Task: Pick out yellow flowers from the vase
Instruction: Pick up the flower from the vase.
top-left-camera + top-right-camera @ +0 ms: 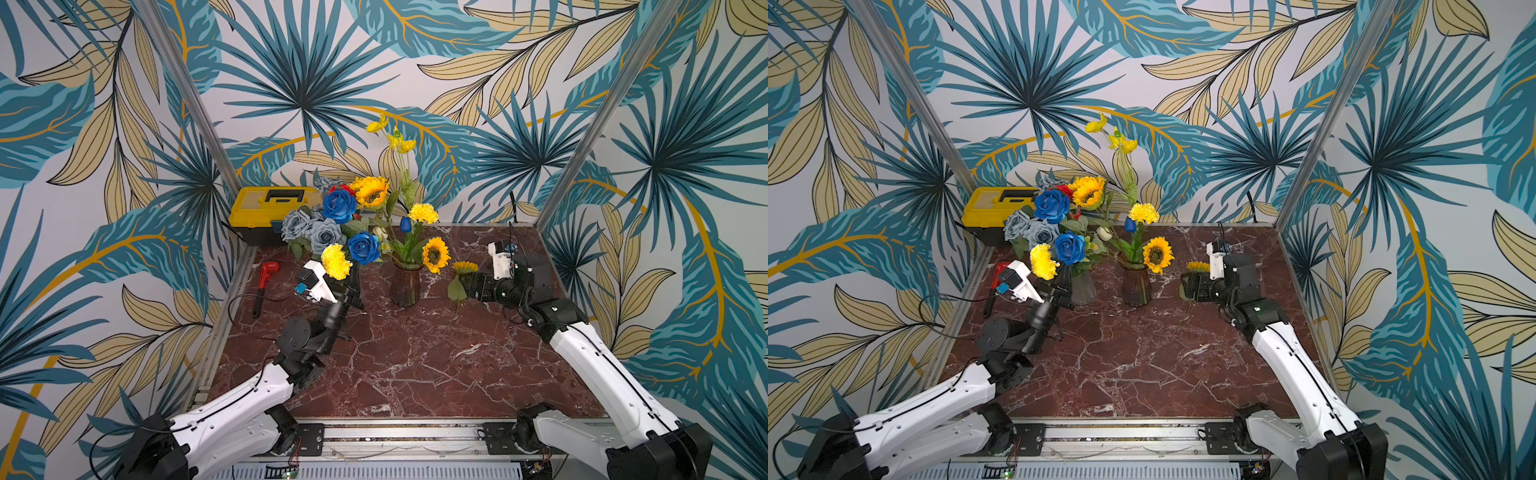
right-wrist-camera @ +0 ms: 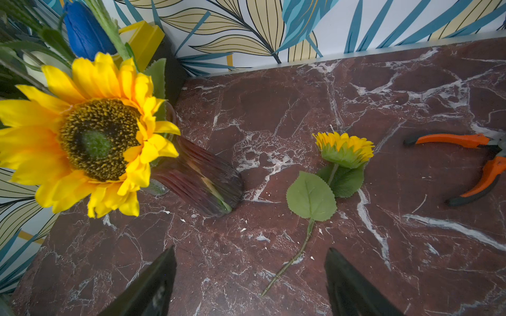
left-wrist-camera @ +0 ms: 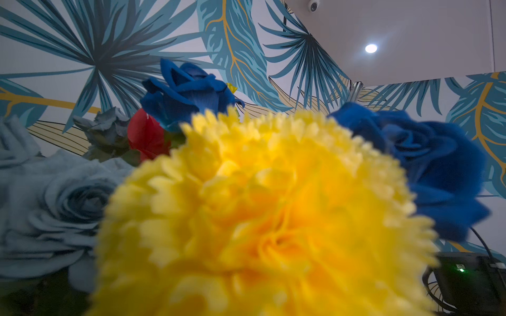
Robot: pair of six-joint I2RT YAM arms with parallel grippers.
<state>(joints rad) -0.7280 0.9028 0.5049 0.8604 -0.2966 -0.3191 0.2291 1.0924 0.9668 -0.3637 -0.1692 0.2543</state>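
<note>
one sunflower on the marble, more yellow in the vases

the loose sunflower [image 2: 343, 149] lies on the red marble table [image 1: 415, 365], green calyx showing, two toothed leaves on a thin stem, just ahead of the right gripper [image 2: 250, 249], whose jaws stand wide apart, holding nothing. the ribbed brown vase [image 1: 405, 286] carries a dark-centred sunflower [image 1: 435, 254], a frilly pompom [image 1: 424, 213] and small poppy-like blooms [image 1: 397, 139] on tall stems. the left gripper [image 1: 354, 289] is clenched just under a second pompom [image 1: 336, 261], round and ruffled, beside blue roses [image 1: 364, 247]; whether its stem is pinched, i cannot tell.
</note>
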